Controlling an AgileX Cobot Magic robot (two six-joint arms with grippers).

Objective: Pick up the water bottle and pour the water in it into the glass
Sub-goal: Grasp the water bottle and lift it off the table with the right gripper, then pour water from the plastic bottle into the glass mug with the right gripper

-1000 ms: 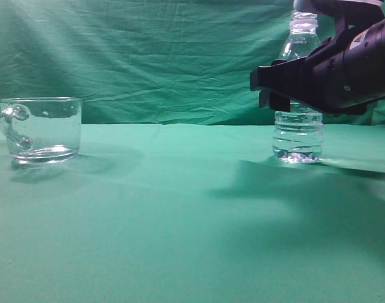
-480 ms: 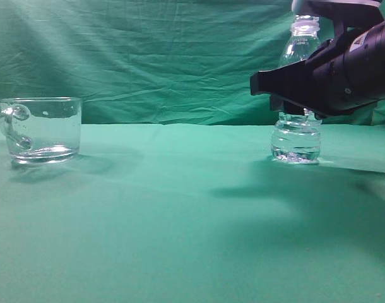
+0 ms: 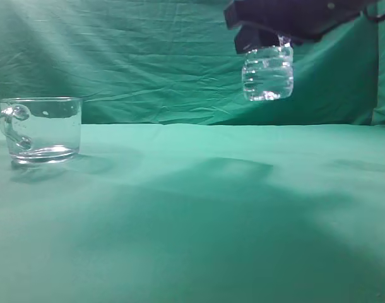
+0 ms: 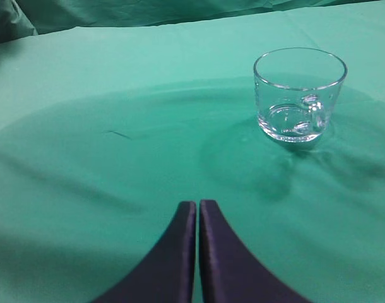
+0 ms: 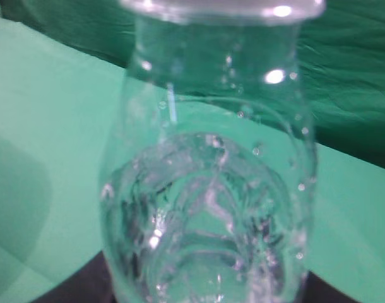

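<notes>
Exterior view: I saw my right gripper [image 3: 274, 25] pinching the water bottle [image 3: 267, 72] high above the green cloth [image 3: 192, 221], with open cloth between it and the glass [image 3: 41, 129]. My left gripper [image 4: 197, 211] was pressed together. I read no writing.

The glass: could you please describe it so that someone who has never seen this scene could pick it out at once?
Start from the green cloth covering the table and look to its far left in the exterior view. The glass stands there upright, alone. Unlike the ribbed bottle held in the air at the upper right by the right end effector, it is short, wide, open-topped, with a looped handle.
</notes>
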